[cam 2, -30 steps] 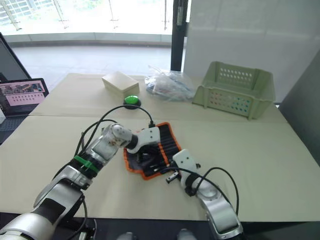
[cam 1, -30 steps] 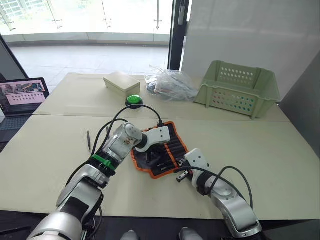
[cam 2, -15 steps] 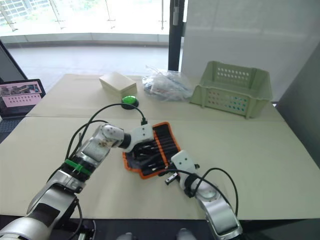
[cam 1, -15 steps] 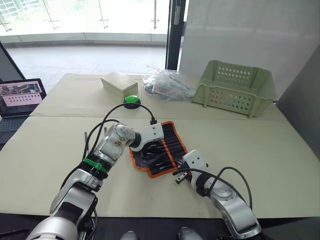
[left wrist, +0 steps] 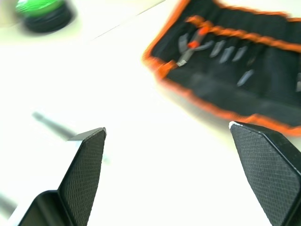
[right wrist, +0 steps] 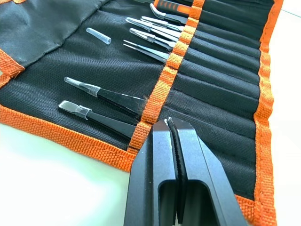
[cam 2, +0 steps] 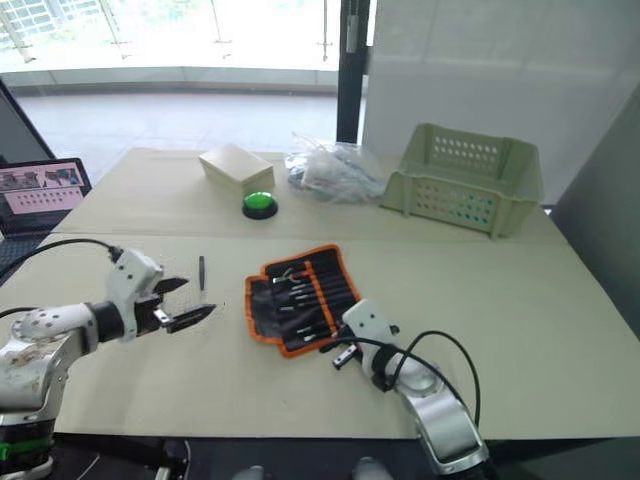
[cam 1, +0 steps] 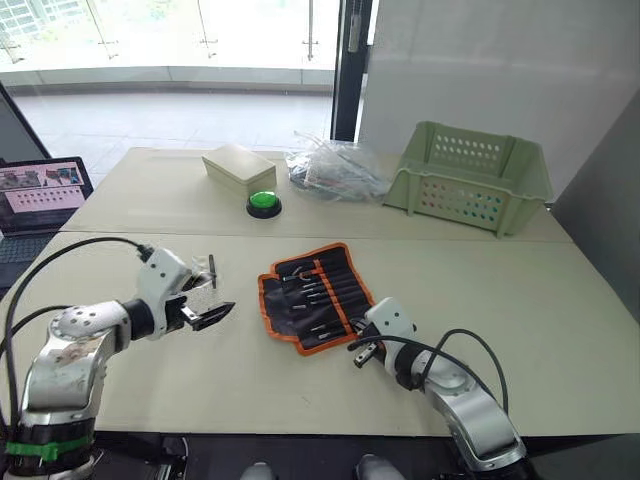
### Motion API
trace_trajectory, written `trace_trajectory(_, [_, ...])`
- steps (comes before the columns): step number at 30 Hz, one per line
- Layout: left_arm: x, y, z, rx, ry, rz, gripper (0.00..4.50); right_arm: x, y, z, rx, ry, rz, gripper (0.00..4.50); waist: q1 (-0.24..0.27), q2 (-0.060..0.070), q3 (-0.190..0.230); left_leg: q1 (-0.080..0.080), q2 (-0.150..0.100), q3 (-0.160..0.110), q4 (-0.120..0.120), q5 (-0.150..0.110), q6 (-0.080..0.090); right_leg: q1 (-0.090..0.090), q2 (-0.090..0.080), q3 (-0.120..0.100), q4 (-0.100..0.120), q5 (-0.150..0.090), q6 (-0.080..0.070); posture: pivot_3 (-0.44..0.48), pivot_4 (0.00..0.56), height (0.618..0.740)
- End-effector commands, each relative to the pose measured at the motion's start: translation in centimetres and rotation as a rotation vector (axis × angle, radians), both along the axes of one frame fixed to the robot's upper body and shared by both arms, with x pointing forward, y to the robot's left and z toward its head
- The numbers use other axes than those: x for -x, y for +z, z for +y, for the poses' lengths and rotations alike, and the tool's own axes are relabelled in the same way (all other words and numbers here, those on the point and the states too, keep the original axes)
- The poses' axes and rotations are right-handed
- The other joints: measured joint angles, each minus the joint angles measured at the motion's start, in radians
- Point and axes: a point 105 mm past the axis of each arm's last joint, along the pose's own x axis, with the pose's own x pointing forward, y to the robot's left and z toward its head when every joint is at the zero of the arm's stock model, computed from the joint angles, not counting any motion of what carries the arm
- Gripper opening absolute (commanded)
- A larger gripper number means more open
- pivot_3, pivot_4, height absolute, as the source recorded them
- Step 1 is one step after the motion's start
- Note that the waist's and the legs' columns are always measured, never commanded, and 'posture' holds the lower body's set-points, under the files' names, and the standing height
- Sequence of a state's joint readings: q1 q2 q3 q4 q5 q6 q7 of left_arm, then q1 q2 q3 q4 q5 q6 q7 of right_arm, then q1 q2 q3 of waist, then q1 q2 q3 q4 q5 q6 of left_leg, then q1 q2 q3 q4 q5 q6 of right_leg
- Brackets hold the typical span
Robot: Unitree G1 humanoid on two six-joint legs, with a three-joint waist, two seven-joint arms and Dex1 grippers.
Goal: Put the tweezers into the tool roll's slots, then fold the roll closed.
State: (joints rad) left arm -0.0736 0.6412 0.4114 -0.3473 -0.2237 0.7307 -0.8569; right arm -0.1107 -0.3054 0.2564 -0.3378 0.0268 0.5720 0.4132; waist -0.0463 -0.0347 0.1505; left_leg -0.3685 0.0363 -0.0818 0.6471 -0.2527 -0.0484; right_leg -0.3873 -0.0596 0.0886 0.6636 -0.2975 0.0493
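Black woven tool roll (cam 1: 313, 296) (orange-edged), slim pointed tweezers (right wrist: 107, 96) slotted.

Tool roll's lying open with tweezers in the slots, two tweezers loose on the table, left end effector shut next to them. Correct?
Not quite. The left end effector is open: the left wrist view shows its two fingers spread wide apart with bare table between them. The rest holds: the tool roll lies open with tweezers in the slots, and two loose tweezers lie on the table beside that end effector.

The tweezers' (right wrist: 106, 96) handles sit hidden inside the slots (right wrist: 211, 70); the laptop (cam 1: 40, 195) is cut off at the left edge.
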Motion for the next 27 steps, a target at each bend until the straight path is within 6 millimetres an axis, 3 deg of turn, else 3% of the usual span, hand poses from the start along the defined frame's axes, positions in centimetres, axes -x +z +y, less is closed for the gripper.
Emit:
trace_trajectory(1, [2.8, 0.0, 2.9, 0.005, 0.198, -0.055, 4.45, 0.3, -2.9, -1.4, 0.048, -0.028, 0.126, 0.0, 0.0, 0.0, 0.0, 0.0, 0.0, 0.0, 0.0, 0.0, 0.0, 0.0, 0.0, 0.0, 0.0, 0.0, 0.0, 0.0, 0.15, 0.713])
trace_trajectory(8, [8.1, -2.7, 5.6, 0.068, 0.501, -0.042, 4.45, 0.1, -3.0, -1.6, 0.063, 0.003, 0.137, 0.0, 0.006, -0.004, -0.002, 0.001, 0.0, 0.0, 0.0, 0.0, 0.0, 0.001, -0.001, 0.0, -0.001, 0.0, -0.001, 0.0, 0.15, 0.713])
trace_trajectory(14, [10.1, -3.8, 5.2, 0.096, 0.564, -0.014, 4.45, 0.1, -2.9, -1.4, 0.066, 0.031, 0.142, 0.0, 0.004, -0.007, -0.003, 0.001, 0.0, 0.0, 0.0, 0.0, 0.0, 0.001, 0.0, 0.0, -0.001, 0.0, -0.001, 0.0, 0.15, 0.713])
trace_trajectory(19, [9.3, -4.3, 5.1, 0.106, 0.566, -0.009, 4.45, 0.1, -2.9, -1.2, 0.066, 0.038, 0.141, 0.0, 0.003, -0.007, -0.003, 0.001, 0.0, 0.0, 0.0, 0.0, 0.0, 0.001, 0.0, 0.0, -0.001, 0.0, -0.001, 0.0, 0.15, 0.713])
trace_trajectory(27, [4.2, -5.6, 4.4, 0.159, 0.603, -0.022, 4.45, 0.1, -2.8, -1.2, 0.066, 0.031, 0.133, 0.0, 0.0, -0.008, -0.004, 0.001, 0.0, 0.0, 0.0, 0.0, 0.0, 0.001, 0.0, 0.0, -0.001, 0.0, -0.001, 0.0, 0.15, 0.713])
